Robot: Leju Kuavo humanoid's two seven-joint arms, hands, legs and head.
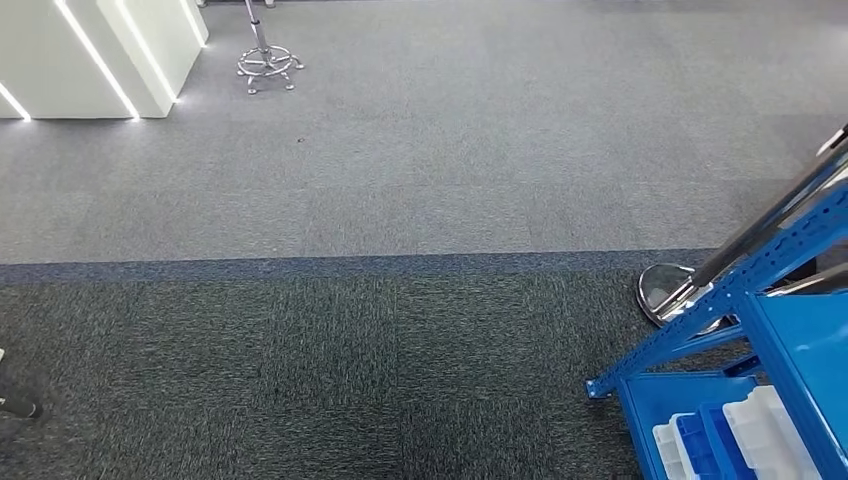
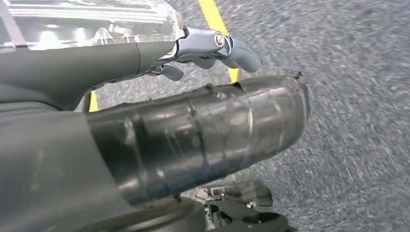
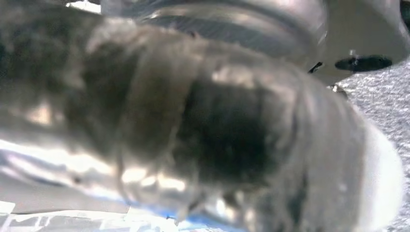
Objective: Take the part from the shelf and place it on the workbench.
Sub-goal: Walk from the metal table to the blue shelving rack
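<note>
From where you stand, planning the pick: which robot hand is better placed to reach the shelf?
Probably the right: the blue shelf with its white and blue bins stands at the head view's lower right, the right arm's side. The left robot hand hangs over carpet.

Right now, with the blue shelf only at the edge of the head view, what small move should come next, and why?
Probably a turn to the right, toward the blue shelf. It sits at the far right with grey carpet ahead, and its blue and white bins are cut off at the corner. The left robot hand hangs over the floor; whether it holds anything is unclear.
</note>
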